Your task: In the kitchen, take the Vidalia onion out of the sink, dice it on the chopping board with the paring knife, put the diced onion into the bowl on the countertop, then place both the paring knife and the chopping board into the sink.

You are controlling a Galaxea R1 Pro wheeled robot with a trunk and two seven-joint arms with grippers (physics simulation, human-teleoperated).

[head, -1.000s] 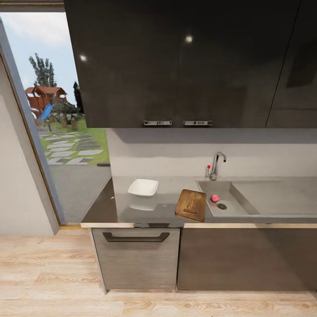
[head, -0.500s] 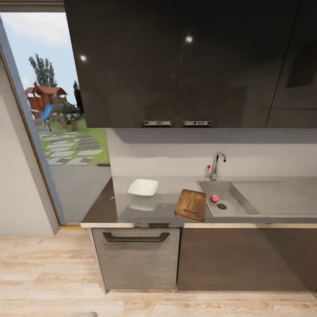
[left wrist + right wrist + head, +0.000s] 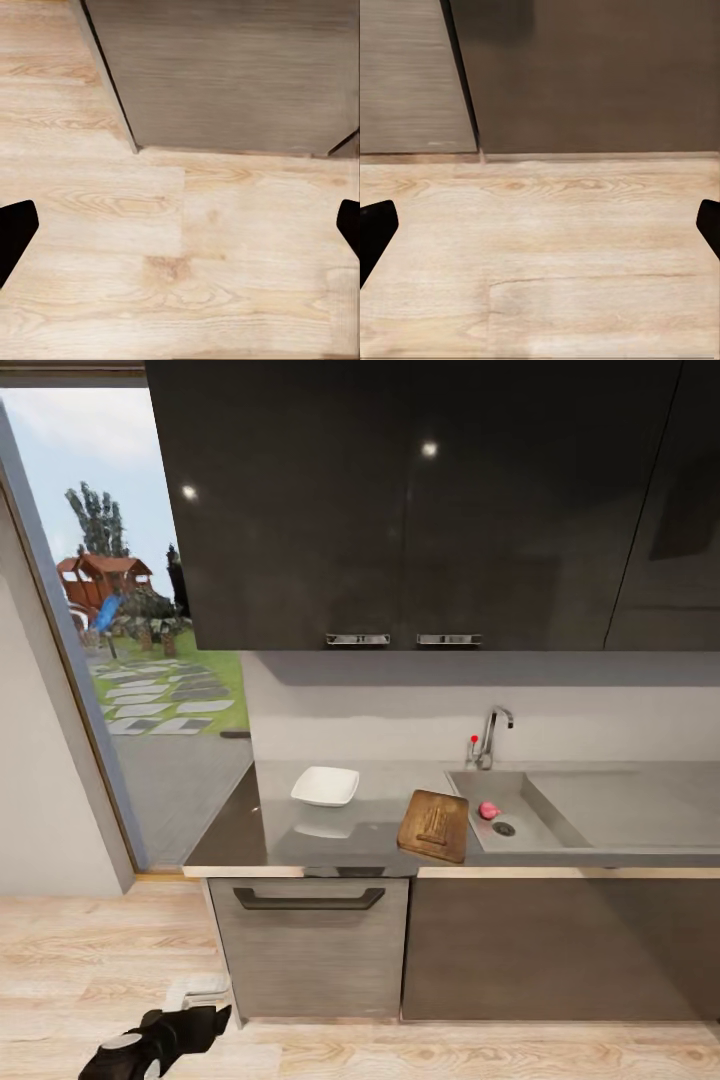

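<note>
The pinkish Vidalia onion [image 3: 488, 810] lies in the sink [image 3: 530, 830] beside the round drain. The dark brown chopping board [image 3: 434, 826] rests on the countertop [image 3: 370, 830], overlapping the sink's left rim. Dark streaks mark the board; I cannot make out the paring knife at this distance. The white bowl [image 3: 325, 786] sits left of the board. My left gripper [image 3: 205, 1022] hangs low over the floor, far below the counter. In the left wrist view, the left gripper [image 3: 180, 232] is open and holds nothing. My right gripper [image 3: 540, 232] is open too, over the floor by the cabinet base.
A chrome tap [image 3: 490, 735] with a red knob stands behind the sink; a drainboard [image 3: 630, 805] stretches right. Dark wall cabinets [image 3: 420, 510] hang above. A drawer front with a handle [image 3: 308, 900] sits under the counter. A glass door [image 3: 120, 640] opens left. Wood floor [image 3: 100, 960] lies in front.
My left arm has risen into the bottom left of the head view. The counter, the board, the bowl and the onion have not moved.
</note>
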